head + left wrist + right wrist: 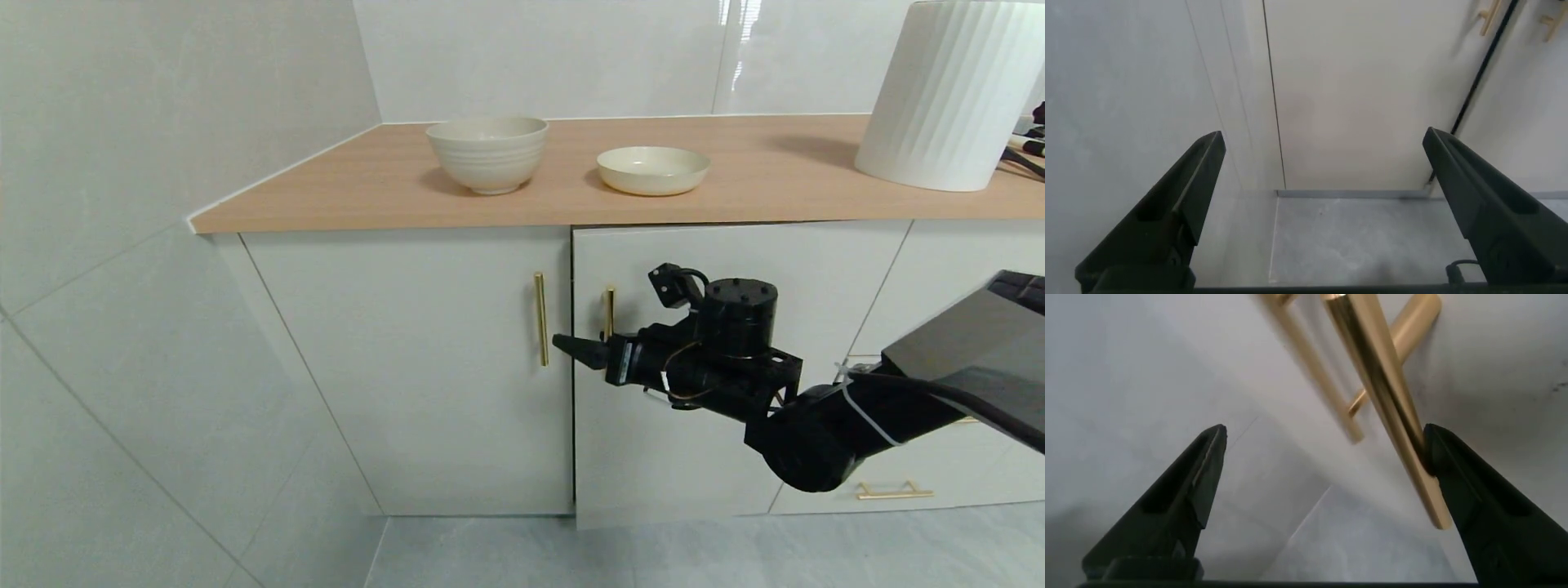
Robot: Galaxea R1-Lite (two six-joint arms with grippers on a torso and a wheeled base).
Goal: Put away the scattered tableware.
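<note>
bowl (487, 153) and dish (652, 169) on counter (775, 184); right gripper (1323, 441) wide at door handle (1384, 396), left gripper (1323, 155) wide.

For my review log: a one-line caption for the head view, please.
Right tool open at the cabinet door's gold handle; bowl and dish sit on the counter.

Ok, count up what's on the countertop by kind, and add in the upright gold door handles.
Bowls: 2, a deep ribbed bowl and a shallow bowl
Tall white ribbed container: 1
Upright gold door handles: 2
Total: 5, leaving out the small dark items at the far right, too cut off to count.
</note>
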